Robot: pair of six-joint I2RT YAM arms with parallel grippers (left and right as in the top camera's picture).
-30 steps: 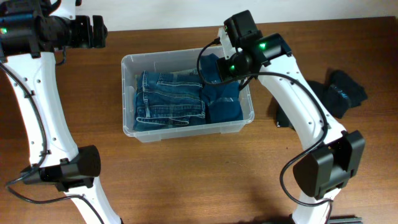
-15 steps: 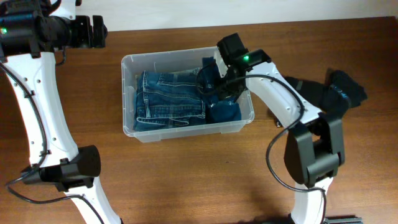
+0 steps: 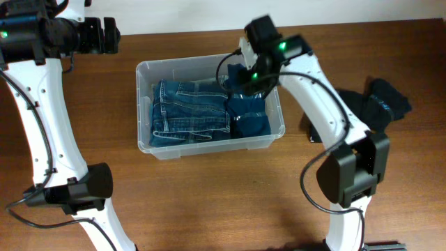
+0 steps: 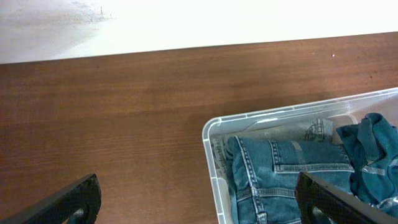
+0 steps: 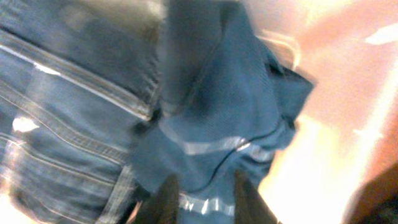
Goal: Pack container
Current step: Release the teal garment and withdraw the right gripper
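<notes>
**Right gripper (image 5: 204, 186) down on the teal cloth, hold unclear**

The right gripper sits at the upper right corner of the container (image 3: 209, 148). The container stands in the upper middle of the overhead frame on the table (image 3: 209, 202). In the blurred wrist view the gripper's two fingers (image 5: 166, 198) stand a little apart at the bottom edge, with the teal cloth (image 3: 249, 115) running between them. I cannot tell whether they pinch the fabric or only press on it. The left gripper (image 4: 198, 180) hangs wide open and empty at the upper left of the overhead frame, well apart from the bin.

Folded jeans (image 3: 188, 111) fill the left part of the container. The teal cloth takes the right part and is bunched rather than flat. The step in hand looks like settling that cloth. To do it well:
- Press the raised folds down and into the corner until nothing stands above the rim.
- Keep the fingers off the thin wall.
- Avoid dragging the jeans askew.

A dark garment (image 3: 382, 101) lies on the table at the right edge, likely the next piece to pack.
</notes>
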